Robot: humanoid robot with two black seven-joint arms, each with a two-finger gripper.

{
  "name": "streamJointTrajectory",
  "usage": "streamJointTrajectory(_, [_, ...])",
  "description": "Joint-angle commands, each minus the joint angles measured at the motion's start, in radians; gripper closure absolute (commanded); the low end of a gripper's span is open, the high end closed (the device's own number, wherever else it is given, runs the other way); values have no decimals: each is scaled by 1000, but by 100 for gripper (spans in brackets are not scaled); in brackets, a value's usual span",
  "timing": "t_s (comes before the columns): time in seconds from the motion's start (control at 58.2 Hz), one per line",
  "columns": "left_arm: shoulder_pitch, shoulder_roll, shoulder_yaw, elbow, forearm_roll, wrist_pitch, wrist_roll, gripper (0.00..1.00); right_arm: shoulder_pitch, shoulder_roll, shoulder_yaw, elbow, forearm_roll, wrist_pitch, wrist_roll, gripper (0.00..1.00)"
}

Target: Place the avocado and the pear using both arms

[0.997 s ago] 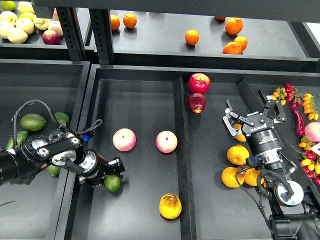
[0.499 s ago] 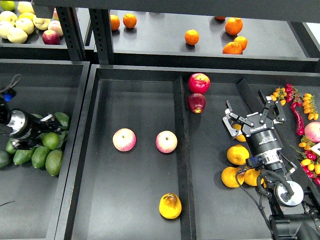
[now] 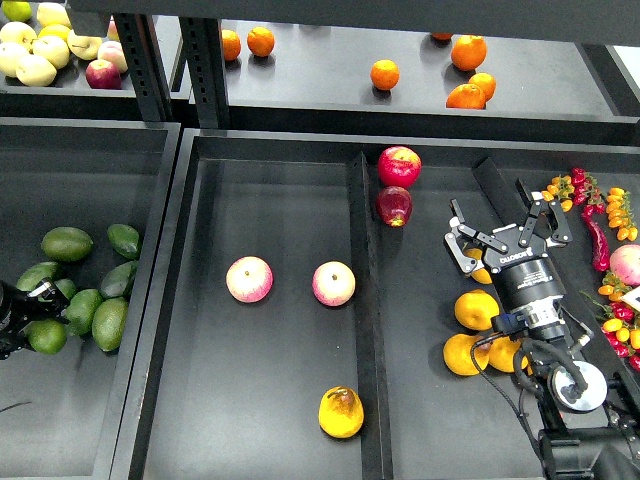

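Observation:
The pear (image 3: 341, 411), golden-yellow with a brown blotch, lies alone at the front of the centre tray (image 3: 280, 180). My left gripper (image 3: 28, 318) is at the far left edge, over the left tray, mostly out of view. It appears shut on a bright green avocado (image 3: 47, 337), which sits beside a pile of darker avocados (image 3: 109, 323). My right gripper (image 3: 505, 235) is open and empty, hovering over the right tray, just above an orange (image 3: 475, 310).
Two pink apples (image 3: 249, 279) (image 3: 333, 283) lie mid centre tray. Two red apples (image 3: 398, 166) (image 3: 393, 205) sit past the divider. More oranges (image 3: 463, 354) lie by my right arm. Peppers (image 3: 595, 215) are at far right. The back shelf (image 3: 300, 80) holds oranges.
My left arm has pulled back from the centre tray to the left tray, carrying the bright green avocado with it. The right arm and the pear have not moved.

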Motion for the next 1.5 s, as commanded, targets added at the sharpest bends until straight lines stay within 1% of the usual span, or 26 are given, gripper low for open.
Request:
streamJointTrajectory(0.0, [4, -34, -5, 32, 0, 0, 0, 33, 0, 0, 1, 0, 0, 0, 0, 1])
streamJointTrajectory(0.103, [10, -64, -11, 47, 2, 0, 0, 22, 0, 0, 1, 2, 0, 0, 0, 1])
streamJointTrajectory(0.344, [24, -80, -39, 81, 2, 0, 0, 6, -2, 0, 1, 5, 0, 0, 0, 1])
streamJointTrajectory(0.413, [36, -81, -47, 82, 2, 0, 0, 3, -2, 0, 1, 5, 0, 0, 0, 1])
streamJointTrajectory(0.499, [42, -83, -70, 87, 0, 0, 0, 1, -2, 0, 1, 5, 0, 0, 0, 1])
streamJointTrajectory(0.585, [50, -97, -129, 114, -17, 0, 0, 1, -2, 0, 1, 5, 0, 0, 0, 1])
streamJointTrajectory(0.671, [59, -132, -220, 151, -86, 0, 0, 1, -2, 0, 3, 5, 0, 0, 0, 1])
streamJointTrajectory(0.688, [70, -159, -303, 156, -137, 0, 0, 1, -2, 0, 3, 7, 1, 0, 0, 1])
streamJointTrajectory(0.739, [76, -172, -367, 153, -161, 0, 0, 1, 0, 0, 3, 7, 2, 0, 0, 1])
streamJointTrajectory(0.894, [105, -198, -562, 144, -176, 0, 0, 1, 0, 0, 3, 7, 2, 0, 0, 1])
streamJointTrajectory(1.014, [139, -238, -787, 144, -207, 0, 0, 1, 0, 0, 3, 8, 2, 0, 2, 1])
streamJointTrajectory(1.152, [180, -288, -991, 136, -216, 0, 0, 1, 1, 0, 5, 7, 2, 0, 8, 1])
streamJointTrajectory(1.204, [196, -304, -1045, 125, -218, 0, 0, 1, 1, 0, 5, 7, 2, 0, 8, 1])
streamJointTrajectory(1.358, [249, -380, -1241, 45, -245, 0, 0, 1, 1, 0, 5, 7, 2, 0, 8, 1])
streamJointTrajectory(1.393, [268, -414, -1301, 6, -271, 0, 0, 1, 3, 0, 5, 7, 2, 0, 8, 1])
streamJointTrajectory(1.444, [291, -451, -1352, -42, -294, 0, 0, 1, 3, 0, 5, 7, 3, 0, 8, 1])
streamJointTrajectory(1.479, [317, -497, -1404, -96, -314, 0, 0, 1, 2, 0, 5, 8, 3, 0, 8, 1])
